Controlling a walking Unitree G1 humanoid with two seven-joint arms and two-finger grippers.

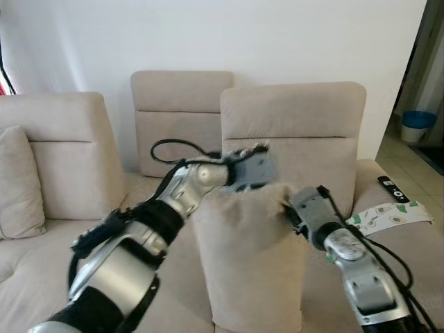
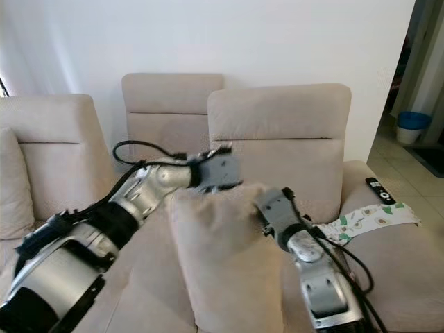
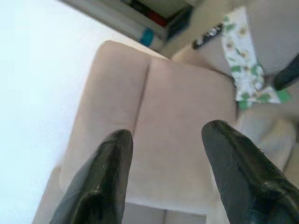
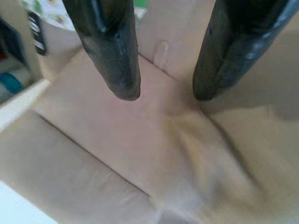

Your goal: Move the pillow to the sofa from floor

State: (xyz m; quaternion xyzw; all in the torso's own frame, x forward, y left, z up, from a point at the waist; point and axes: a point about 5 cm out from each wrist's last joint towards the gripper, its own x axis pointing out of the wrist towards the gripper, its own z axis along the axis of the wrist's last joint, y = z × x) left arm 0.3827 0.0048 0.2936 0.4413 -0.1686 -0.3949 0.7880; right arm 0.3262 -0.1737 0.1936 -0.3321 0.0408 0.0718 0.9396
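Pillow: the plain beige fabric pillow [image 1: 250,263] is standing upright on the seat of the beige fabric sofa [image 1: 62,173], right in front of the nearer tall backrest, top edge bunching up between the two arms.
Left gripper: the left gripper [image 3: 166,158] is hovering at the pillow's top left corner, its black fingers [image 3: 100,182] spread apart with only the sofa backrest showing between them, so it's open and not holding anything.
Right gripper: the right gripper [image 4: 163,88] is sitting at the pillow's top right corner, fingers [image 4: 110,51] parted over rumpled beige fabric, tips just above it, not pinching as far as I can see.
Sofa extras: a second beige cushion [image 1: 17,184] is leaning at the sofa's left end.
Right end of the seat: a white cloth with green leaf print [image 1: 388,214] is lying flat there, with a black remote control [image 1: 393,188] just past it near the seat's edge.
Background: a blue bin [image 1: 418,125] is sitting on the floor beyond the sofa's right end.
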